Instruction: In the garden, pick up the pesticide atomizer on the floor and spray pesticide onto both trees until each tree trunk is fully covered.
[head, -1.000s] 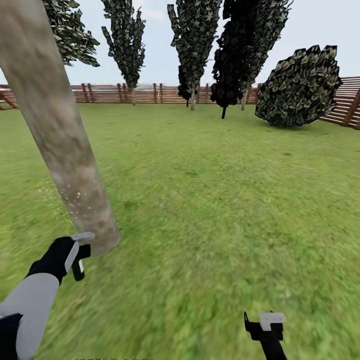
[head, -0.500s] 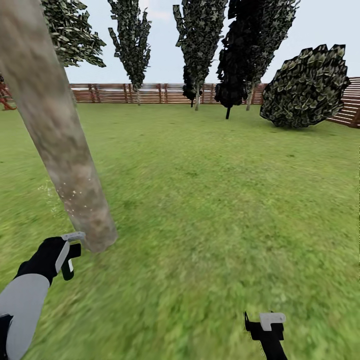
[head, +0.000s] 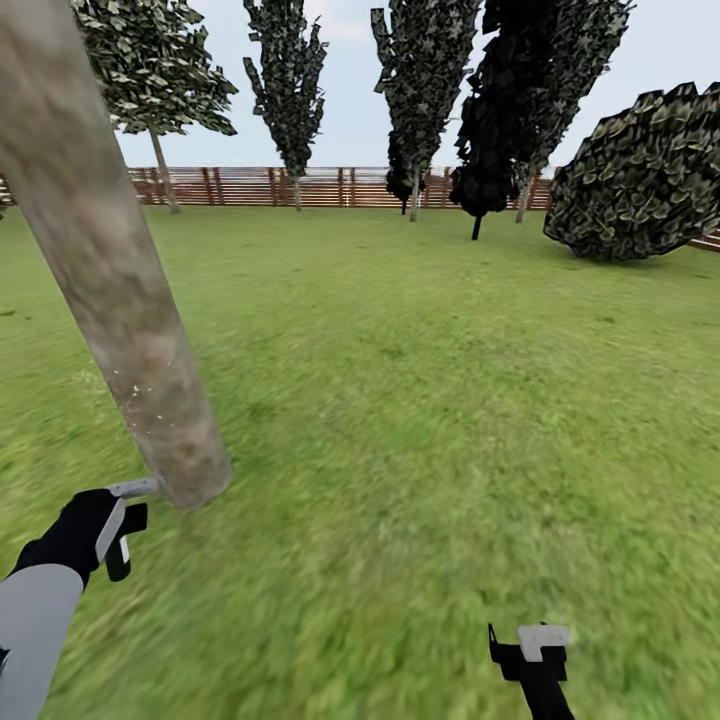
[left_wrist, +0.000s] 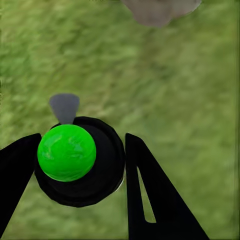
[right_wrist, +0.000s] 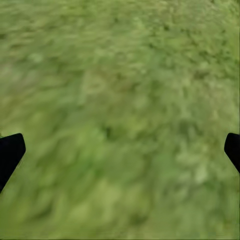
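One trunk (head: 120, 300), lawn (head: 450, 400), slat fence (head: 330, 187).

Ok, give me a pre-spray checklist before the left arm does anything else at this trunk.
1. Atomizer in hand: ok. The left gripper is shut on the pesticide atomizer, seen from above with a green ball on top.
2. Trunk within range: ok. The tree trunk rises just beyond the left gripper in the head view.
3. Nozzle pointed at the trunk: cannot tell.
4. Trunk fully covered: cannot tell; a few pale specks show on the lower bark.
5. Right gripper free: ok, open over the grass.
6. Second tree located: cannot tell which of the trees near the fence it is.
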